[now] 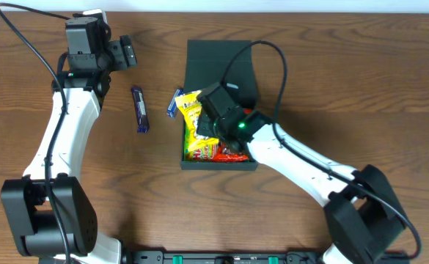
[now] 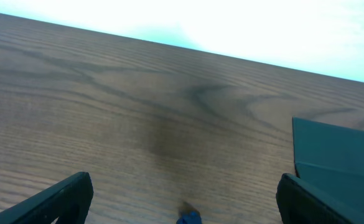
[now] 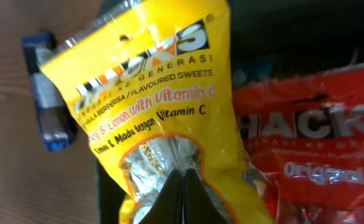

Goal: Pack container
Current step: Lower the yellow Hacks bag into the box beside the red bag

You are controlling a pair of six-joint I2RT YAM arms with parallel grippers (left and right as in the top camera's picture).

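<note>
The container (image 1: 221,166) sits open on the tabletop (image 1: 309,81), its lid folded back on the far side; the right hand (image 3: 183,198) is pinched shut on the yellow sweets packet (image 3: 157,106), which overhangs the container's left wall beside the red packet (image 3: 312,143) inside. Best to carry the yellow packet inward, clear of that wall, lay it flat, then release; a blue bar (image 1: 141,108) lies left of the container; the left hand (image 1: 124,51) hangs wide open, empty, further left.
</note>
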